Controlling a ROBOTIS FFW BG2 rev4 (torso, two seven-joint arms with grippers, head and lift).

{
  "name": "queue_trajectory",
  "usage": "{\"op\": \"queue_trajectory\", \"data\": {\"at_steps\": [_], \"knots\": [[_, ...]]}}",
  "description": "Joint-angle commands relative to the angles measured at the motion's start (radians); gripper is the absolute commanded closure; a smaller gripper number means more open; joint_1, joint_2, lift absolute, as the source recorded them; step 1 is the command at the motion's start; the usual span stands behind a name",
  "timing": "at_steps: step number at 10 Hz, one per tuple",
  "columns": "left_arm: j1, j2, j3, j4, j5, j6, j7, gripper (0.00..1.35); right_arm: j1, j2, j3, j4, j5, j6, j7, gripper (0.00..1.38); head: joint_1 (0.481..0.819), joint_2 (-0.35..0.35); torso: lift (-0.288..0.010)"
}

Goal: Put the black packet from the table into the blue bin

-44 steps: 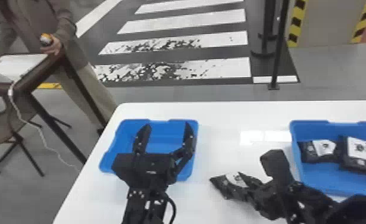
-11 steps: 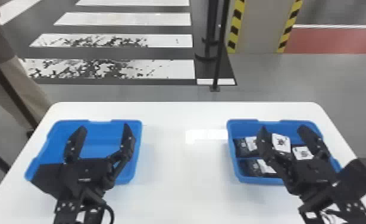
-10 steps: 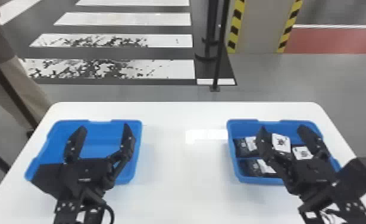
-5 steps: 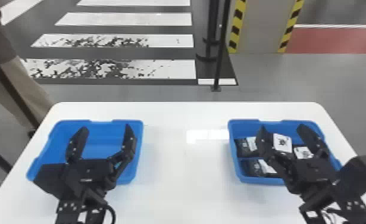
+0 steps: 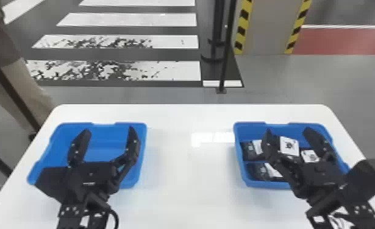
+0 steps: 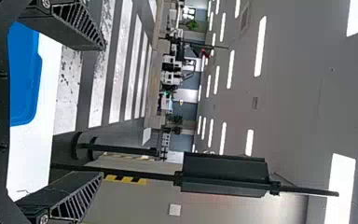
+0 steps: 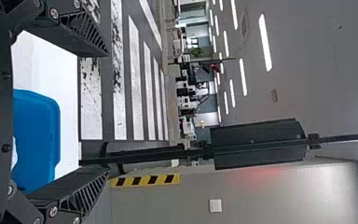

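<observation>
Packets (image 5: 258,170), black with white labels, lie in the right bin (image 5: 269,184), by the right edge of the worktop (image 5: 189,188), in the head view. A few seconds ago one lay out on the worktop between the two bins, with the right arm down at it; that spot is bare now, and the right pincer (image 5: 288,130) has moved over to the right bin. It stands spread above the load, pinching nothing. I can't be certain which was the loose one, but my guess is that it has joined the others. The head's view has swung round too, so both bins sit further left in it. The left pincer (image 5: 108,130), also spread, is parked over the left bin (image 5: 58,135), which stands by the worktop's left edge with no packet visible inside.

From the left wrist view, the left pincer gapes with nothing in its grip, a stretch of blue bin and white worktop beyond it.

Over in the right wrist view, the right pincer is just as wide and bare. Both arms look settled since the last few looks, so I'd judge the task finished, with perhaps only a withdrawal from the bin to come.
</observation>
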Motion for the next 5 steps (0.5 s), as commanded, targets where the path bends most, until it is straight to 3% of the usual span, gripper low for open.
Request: {"op": "queue_trajectory", "data": {"at_steps": [1,5], "knots": [[-0.002,0.000,0.000,0.001,-0.004,0.001,0.000,0.06,-0.002,0.000,0.000,0.000,-0.001,0.004,0.001,0.15,0.695,0.014,-0.110],[-0.004,0.000,0.000,0.005,-0.020,-0.004,0.000,0.06,-0.007,0.000,0.002,0.000,-0.003,0.009,0.015,0.15,0.695,0.016,-0.110]]}}
